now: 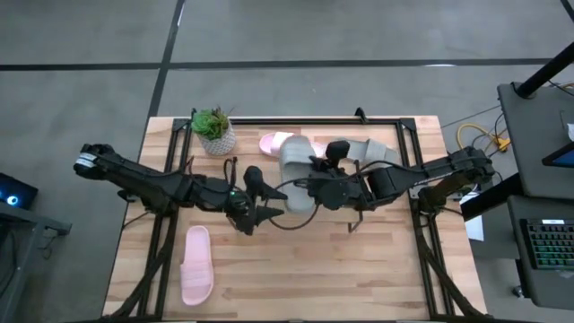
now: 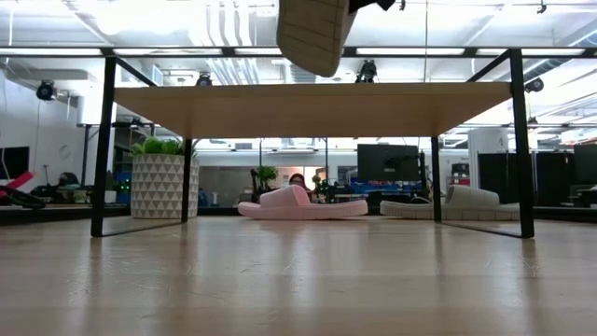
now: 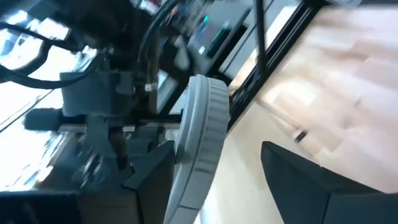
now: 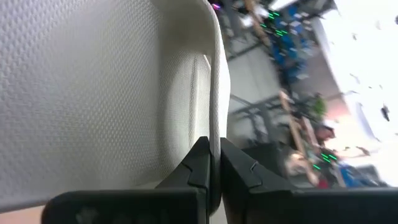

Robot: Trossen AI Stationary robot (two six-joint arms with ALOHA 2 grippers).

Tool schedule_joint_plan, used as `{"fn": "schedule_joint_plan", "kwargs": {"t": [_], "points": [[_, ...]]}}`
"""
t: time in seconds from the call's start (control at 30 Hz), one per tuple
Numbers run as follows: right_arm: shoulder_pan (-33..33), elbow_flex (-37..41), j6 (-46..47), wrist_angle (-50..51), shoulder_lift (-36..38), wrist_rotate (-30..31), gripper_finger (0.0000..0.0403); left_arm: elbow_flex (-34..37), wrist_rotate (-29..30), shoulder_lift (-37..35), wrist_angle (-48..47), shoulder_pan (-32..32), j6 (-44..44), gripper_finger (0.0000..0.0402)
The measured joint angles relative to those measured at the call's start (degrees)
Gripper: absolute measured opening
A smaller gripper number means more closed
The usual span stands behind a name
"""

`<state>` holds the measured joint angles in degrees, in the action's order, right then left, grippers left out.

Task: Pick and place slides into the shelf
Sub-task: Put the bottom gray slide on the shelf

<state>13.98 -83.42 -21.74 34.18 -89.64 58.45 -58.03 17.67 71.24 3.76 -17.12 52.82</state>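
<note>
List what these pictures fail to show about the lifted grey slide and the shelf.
- Grey slide: the high view hides part of its right side under the right gripper; the low view cuts all but one end off at the top edge.
- Right fingers: shut on the slide's edge; the rest of the slide runs out of frame.
- Shelf: from the low view its board's top face is unseen.
- Left wrist view: blurred.

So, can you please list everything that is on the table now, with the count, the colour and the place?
pink slides: two; one front left of the table, one at the back
grey slides: two; one at the back right, one lifted in the air
shelf: one, black rods, light wooden board
potted plant: one, green, white pot, back left
table: one, light wood
right gripper: shut on the lifted grey slide
left gripper: open, beside it, empty
</note>
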Motion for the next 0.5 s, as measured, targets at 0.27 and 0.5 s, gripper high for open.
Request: {"fn": "schedule_joint_plan", "kwargs": {"t": [0.27, 0.5], "points": [[-2.09, -0.02, 1.14, -1.14, -1.41, 4.73, 0.0009, 0.03, 11.64, 0.24, -0.09, -4.73, 0.02, 0.0223], [-4.41, -0.02, 0.24, -2.67, -3.81, 4.64, 0.0009, -0.10, 17.27, 0.24, 1.30, -5.10, 1.55, 0.0223]]}}
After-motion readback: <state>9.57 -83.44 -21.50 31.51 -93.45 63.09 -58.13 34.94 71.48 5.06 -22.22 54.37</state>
